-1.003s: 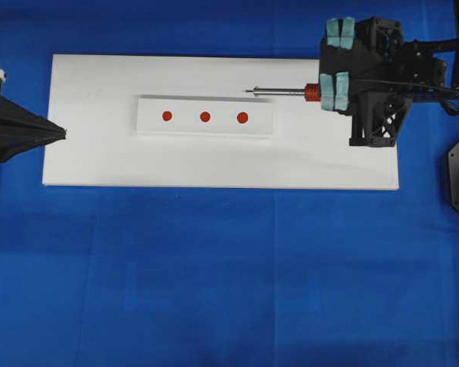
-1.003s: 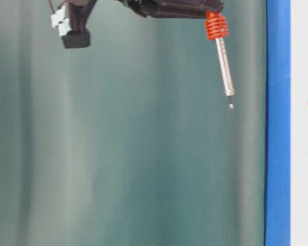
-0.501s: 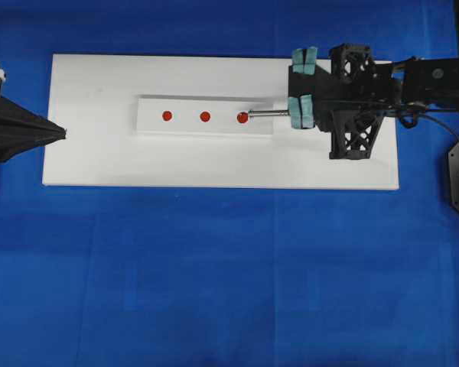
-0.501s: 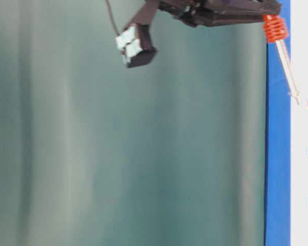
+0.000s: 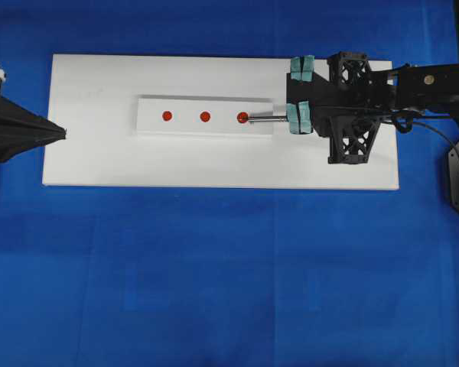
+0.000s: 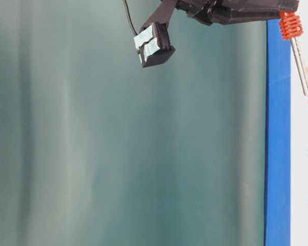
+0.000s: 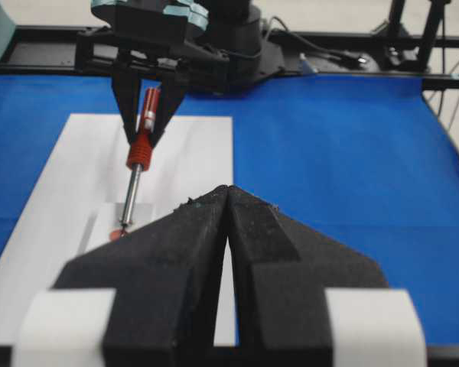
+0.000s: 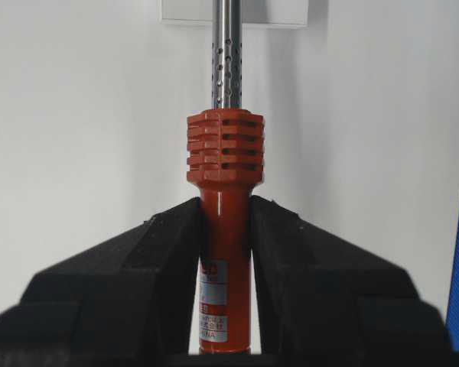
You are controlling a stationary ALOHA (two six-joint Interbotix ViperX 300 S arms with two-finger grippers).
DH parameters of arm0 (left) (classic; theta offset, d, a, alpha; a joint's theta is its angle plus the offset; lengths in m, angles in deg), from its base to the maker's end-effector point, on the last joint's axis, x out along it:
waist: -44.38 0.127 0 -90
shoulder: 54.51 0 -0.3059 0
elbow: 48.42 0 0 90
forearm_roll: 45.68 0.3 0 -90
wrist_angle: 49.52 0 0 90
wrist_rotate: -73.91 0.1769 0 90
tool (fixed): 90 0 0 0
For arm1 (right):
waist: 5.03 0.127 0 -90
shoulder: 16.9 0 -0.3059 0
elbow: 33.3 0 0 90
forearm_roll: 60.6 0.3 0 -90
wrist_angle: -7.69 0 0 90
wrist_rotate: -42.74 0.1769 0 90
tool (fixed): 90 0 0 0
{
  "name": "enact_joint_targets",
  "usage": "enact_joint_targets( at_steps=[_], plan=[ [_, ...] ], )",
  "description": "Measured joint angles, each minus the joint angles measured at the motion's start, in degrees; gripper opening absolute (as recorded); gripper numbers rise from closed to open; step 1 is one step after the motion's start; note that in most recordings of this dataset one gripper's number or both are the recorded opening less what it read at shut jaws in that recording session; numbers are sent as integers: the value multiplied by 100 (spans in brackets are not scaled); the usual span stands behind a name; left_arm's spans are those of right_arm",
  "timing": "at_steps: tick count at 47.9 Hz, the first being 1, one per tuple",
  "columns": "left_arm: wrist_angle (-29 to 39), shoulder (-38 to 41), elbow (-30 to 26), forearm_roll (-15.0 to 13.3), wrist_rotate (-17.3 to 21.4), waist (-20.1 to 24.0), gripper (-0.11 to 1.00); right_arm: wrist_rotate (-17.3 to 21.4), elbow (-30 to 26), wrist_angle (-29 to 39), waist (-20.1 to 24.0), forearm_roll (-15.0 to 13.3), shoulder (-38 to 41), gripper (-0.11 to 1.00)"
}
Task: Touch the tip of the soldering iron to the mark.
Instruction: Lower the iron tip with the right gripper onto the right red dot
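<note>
Pinching the soldering iron (image 8: 223,229) by its red-orange handle, the right gripper (image 5: 300,115) holds the tip (image 5: 249,118) ahead of itself, at the nearest red mark (image 5: 242,117); the left gripper (image 7: 228,200) sits pressed together.

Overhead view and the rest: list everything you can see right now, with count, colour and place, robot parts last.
soldering iron: one, red-orange handle with silver shaft, held over the right part of the board, tip at the rightmost dot
dots: three, red, in a row on the strip
strip: one, white, raised on the middle of the board
board: one, white, flat on the cloth
cloth: one, blue, covering the table
backdrop: one, grey-green, in the table-level view
right hand: one, black with pale green pads, shut on the handle
left hand: one, black, shut, at the board's left edge
</note>
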Motion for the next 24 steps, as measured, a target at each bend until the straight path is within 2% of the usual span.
enact_joint_targets(
  at_steps=[24],
  plan=[
    [0,0,0,0,0,0,0,0,0,0,-53,9,-9,6]
  ],
)
